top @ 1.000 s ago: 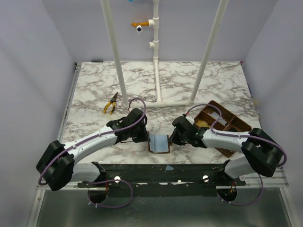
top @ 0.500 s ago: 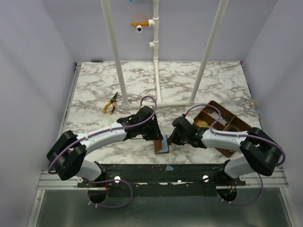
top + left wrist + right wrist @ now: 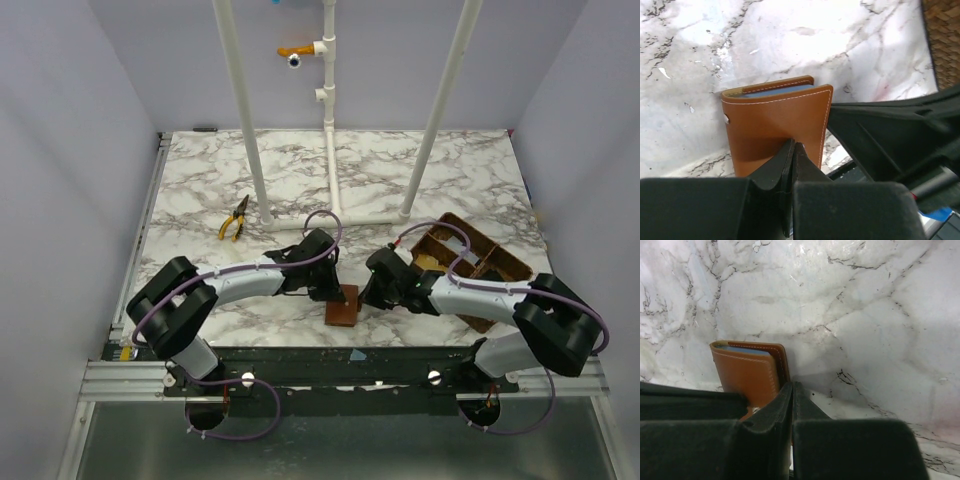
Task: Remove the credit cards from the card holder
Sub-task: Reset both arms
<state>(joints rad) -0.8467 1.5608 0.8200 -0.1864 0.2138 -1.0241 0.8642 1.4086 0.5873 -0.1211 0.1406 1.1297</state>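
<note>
Top external is showing 1 folded card holder [image 3: 341, 308] lying on the tabletop [image 3: 200, 190], long axis running near-to-far. Clenched left fingers [image 3: 782, 162] are touching its cover, and clenched right fingers [image 3: 780, 405] are sitting beside it.

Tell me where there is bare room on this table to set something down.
Widest: the far strip of the table, behind the white pipe frame. Also left, between the pliers and the left arm. Crowded: near middle, where left gripper and right gripper meet at the card holder, and by the basket.
</note>
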